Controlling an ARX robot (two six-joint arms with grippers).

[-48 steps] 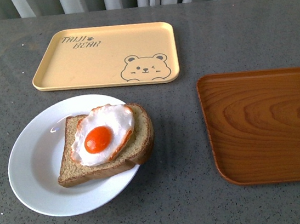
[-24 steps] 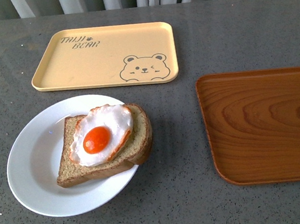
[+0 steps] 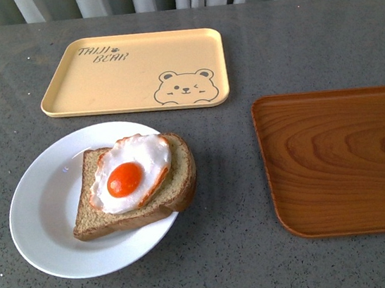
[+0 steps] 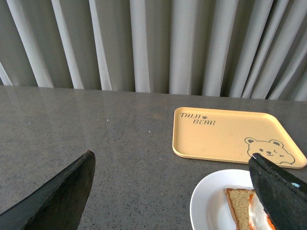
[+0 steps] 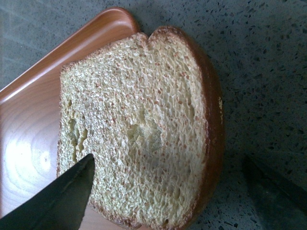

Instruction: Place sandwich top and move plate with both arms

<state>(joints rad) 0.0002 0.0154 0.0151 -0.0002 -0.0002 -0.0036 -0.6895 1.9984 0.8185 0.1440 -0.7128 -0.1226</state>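
Finding nothing moved, I log left gripper (image 4: 171, 157) agape, right gripper (image 5: 169, 159) agape over sandwich top (image 5: 139, 124); yellow tray (image 3: 133, 70) reads "TAIJI BEAR".

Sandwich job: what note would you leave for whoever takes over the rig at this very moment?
Left gripper: open, empty, above the table near the plate.
Right gripper: open over the top slice, not gripping it.
Top slice lies across the rim of the wooden tray. Plate holds the lower slice with a fried egg.
Done: nothing placed.
Left: grip top slice, set it on the fried egg, move plate with both arms.
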